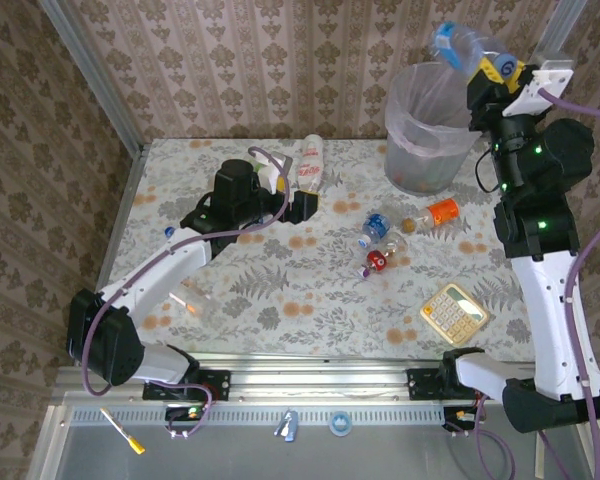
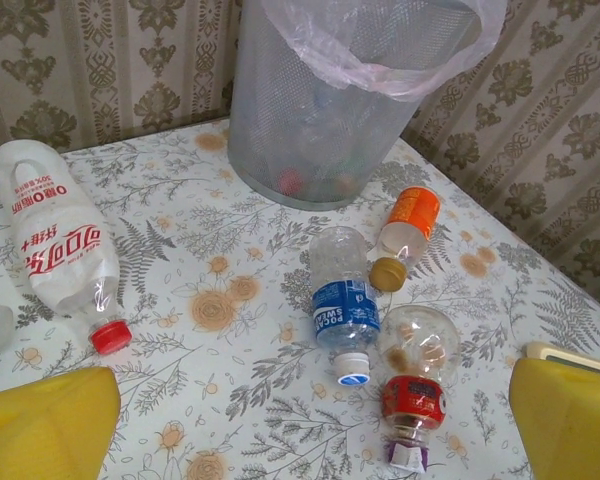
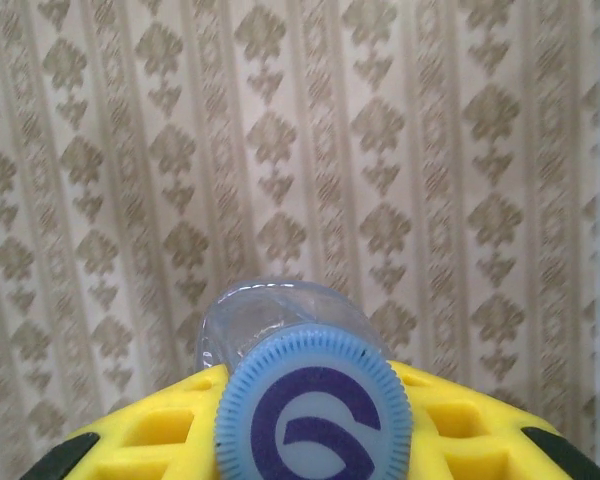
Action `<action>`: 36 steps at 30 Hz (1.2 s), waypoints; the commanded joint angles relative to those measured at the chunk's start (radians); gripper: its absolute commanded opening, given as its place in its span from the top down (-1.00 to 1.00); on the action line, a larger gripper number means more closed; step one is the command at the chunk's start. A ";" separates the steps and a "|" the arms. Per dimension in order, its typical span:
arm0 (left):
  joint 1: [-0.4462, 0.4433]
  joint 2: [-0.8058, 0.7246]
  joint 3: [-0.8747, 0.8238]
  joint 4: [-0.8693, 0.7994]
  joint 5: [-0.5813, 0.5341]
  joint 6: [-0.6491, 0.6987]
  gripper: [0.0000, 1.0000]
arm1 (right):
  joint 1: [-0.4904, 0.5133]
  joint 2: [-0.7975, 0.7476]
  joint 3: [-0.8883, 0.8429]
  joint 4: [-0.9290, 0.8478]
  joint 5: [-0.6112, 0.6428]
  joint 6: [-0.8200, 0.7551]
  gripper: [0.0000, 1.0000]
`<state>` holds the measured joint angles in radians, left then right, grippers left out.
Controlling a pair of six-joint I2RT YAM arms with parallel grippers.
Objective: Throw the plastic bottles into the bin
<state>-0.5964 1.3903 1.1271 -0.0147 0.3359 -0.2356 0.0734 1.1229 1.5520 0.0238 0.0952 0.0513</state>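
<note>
My right gripper [image 1: 492,70] is raised above the far right rim of the bin [image 1: 412,140], shut on a clear bottle [image 1: 462,42] whose blue cap [image 3: 313,410] sits between my yellow fingers [image 3: 140,440]. My left gripper [image 1: 305,204] hovers open over the middle of the table, nothing between its yellow fingertips [image 2: 42,428]. Ahead of it lie a blue-labelled bottle [image 2: 342,305], a red-labelled bottle [image 2: 415,378] and an orange bottle [image 2: 408,228]. A white bottle with red print [image 2: 55,240] lies to the left. The bin [image 2: 270,130] stands behind them, bottles inside.
A beige calculator [image 1: 455,313] lies near the right arm's base. A clear crushed bottle [image 1: 192,298] rests beside the left forearm. Wallpapered walls close the table at the back and left.
</note>
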 commanded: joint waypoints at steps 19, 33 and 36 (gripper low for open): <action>0.021 0.015 0.009 0.006 -0.023 0.012 -1.00 | -0.037 0.078 0.071 0.035 0.064 -0.050 1.00; 0.029 0.045 0.039 -0.092 -0.042 0.010 -1.00 | -0.163 0.771 1.028 -0.945 -0.044 0.126 -0.62; 0.033 0.046 0.029 -0.107 -0.054 -0.007 -1.00 | -0.164 0.744 1.006 -0.917 -0.071 0.122 -0.70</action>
<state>-0.5739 1.4277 1.1347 -0.0845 0.3042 -0.2329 -0.0937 1.9247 2.5099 -0.8234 0.0685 0.1463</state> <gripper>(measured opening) 0.997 0.844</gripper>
